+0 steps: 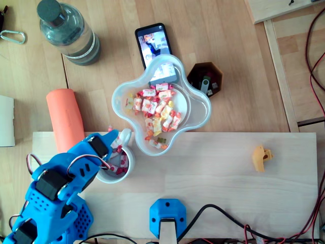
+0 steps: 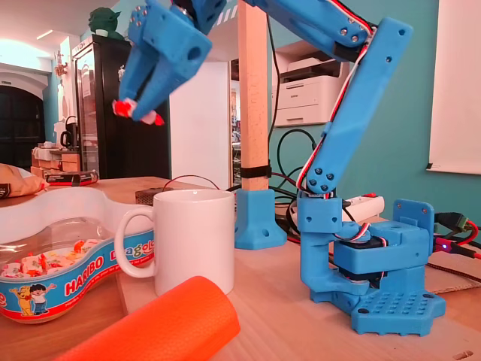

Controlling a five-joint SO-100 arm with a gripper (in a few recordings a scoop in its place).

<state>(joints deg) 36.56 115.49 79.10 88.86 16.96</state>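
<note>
From my screen, the claw (image 2: 140, 107) is closed on a red-and-white wrapped sweet (image 2: 135, 112), pinched at its fingertips and hanging in the air above the white mug (image 2: 197, 241), well clear of the rim. In the overhead view the claw sits over the mug's upper left edge, and I can see more wrapped sweets (image 1: 120, 166) lying inside the mug. The clear tub (image 1: 118, 99) of sweets stands just beside the mug's handle, an orange roll (image 1: 65, 117) lies to the mug's upper left, and a phone (image 1: 152, 43) pokes out from under the tub's far edge.
</note>
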